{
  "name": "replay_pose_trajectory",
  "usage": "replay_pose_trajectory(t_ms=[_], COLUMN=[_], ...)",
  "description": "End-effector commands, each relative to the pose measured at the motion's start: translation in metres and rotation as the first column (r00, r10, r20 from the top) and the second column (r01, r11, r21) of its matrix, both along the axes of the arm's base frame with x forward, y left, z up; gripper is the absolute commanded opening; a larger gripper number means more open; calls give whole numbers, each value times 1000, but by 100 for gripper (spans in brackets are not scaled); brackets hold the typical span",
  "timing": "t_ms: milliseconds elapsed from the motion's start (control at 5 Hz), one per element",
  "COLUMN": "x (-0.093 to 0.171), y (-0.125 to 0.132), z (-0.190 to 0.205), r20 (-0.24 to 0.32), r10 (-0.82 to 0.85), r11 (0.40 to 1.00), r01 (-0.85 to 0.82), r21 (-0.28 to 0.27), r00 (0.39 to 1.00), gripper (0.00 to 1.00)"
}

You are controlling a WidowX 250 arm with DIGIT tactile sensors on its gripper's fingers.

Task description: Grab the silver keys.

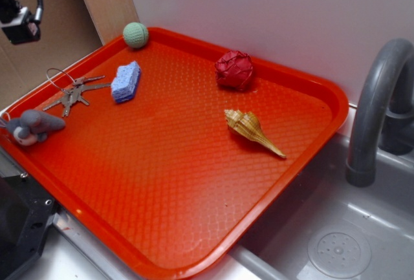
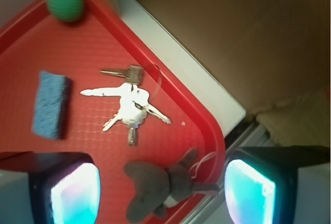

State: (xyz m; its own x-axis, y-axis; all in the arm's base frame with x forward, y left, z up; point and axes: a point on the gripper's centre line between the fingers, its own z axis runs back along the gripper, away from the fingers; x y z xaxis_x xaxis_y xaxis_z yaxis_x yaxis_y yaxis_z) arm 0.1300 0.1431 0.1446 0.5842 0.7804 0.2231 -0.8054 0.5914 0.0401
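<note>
The keys [image 1: 74, 94] lay fanned out on the red tray [image 1: 194, 189], near its left rim, between the blue sponge [image 1: 126, 81] and the grey toy mouse [image 1: 32, 127], touching neither. Their thin wire ring reached over the tray's edge. A green ball [image 1: 136, 35] sat in the far corner; a red crumpled ball [image 1: 234, 70] and a seashell [image 1: 252, 131] lay well apart toward the right. In the wrist view the pincer [image 2: 158, 193] hung spread wide above the mouse [image 2: 165, 185], holding nothing, with the keys [image 2: 129, 105] just beyond it. A grey faucet [image 1: 378, 112] stood over the sink [image 1: 336, 241] beside the tray.
</note>
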Motion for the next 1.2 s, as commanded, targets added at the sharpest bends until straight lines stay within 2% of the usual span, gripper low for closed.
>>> replay_pose_trajectory(t_ms=[0,200,600,800,1000], x=[-8,-4,20,36,43], y=[16,32,65,62,56], z=[-34,-51,-81,-95,-101], r20=[179,200,219,180,158], r10=[197,184,126,116,156], r11=[978,977,992,993,987], r01=[-206,-201,-130,-117,-161], r21=[30,65,2,-2,17], r00=[964,962,968,977,975], gripper=[100,100,100,100,0])
